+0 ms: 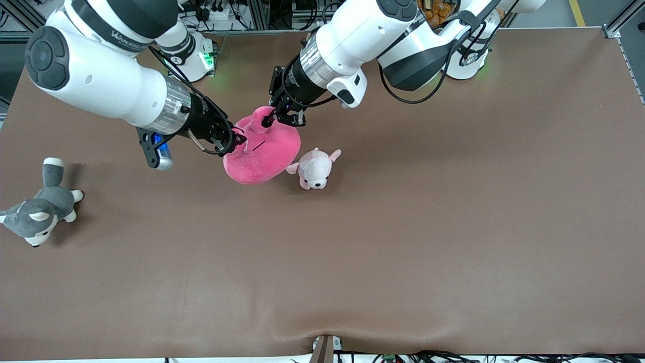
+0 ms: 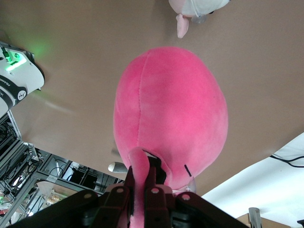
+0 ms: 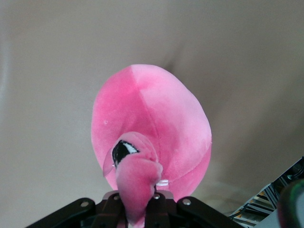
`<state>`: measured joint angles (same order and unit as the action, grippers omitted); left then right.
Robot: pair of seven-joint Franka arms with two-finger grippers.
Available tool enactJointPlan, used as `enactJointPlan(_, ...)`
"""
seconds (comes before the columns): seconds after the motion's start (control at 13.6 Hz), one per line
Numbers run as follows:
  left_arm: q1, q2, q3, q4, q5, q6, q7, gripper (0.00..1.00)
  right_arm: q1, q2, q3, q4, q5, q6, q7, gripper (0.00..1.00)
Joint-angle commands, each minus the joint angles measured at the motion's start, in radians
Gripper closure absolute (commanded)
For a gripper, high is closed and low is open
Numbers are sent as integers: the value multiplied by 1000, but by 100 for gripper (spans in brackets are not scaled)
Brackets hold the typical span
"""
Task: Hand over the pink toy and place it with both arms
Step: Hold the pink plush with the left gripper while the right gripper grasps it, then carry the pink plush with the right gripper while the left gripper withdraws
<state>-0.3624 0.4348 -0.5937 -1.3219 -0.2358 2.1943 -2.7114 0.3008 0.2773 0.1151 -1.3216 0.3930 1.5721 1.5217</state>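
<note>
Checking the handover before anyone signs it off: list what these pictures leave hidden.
- Whether the pink toy touches the table: its underside is hidden by its own body in all views.
- Left gripper fingertips: sunk in plush, front view and left wrist view.
- Right gripper fingertips: covered by the toy's eye lobe, right wrist view.
- Husky plush: ear tip cut by front view's edge.
</note>
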Motion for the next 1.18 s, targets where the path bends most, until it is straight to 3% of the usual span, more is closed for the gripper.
enactJointPlan(0.0,-9,1,6,21,-5,10,-39,47,-31,-9,3,2,-14,-7,21,100)
enactJointPlan(0.07,-3,-1,6,21,-7,7,-42,0,-35,-9,3,2,-14,-7,25,100)
enactJointPlan(0.29,54,-31,5,20,30,-54,-12,0,-60,-9,3,2,-14,-7,25,100)
enactJointPlan(0.44,108,-77,3,20,132,-158,101,0,-100,-7,3,1,-16,-7,23,100)
enactJointPlan(0.59,161,-94,5,20,206,-241,288,0,-184,3,3,-31,-14,-12,2,100)
enactJointPlan(0.81,258,-94,5,18,260,-323,691,0,-271,101,3,-56,-13,3,-87,100)
enactJointPlan(1.1,428,-94,6,18,302,-422,1042,0,-348,252,3,-64,-49,54,-120,100)
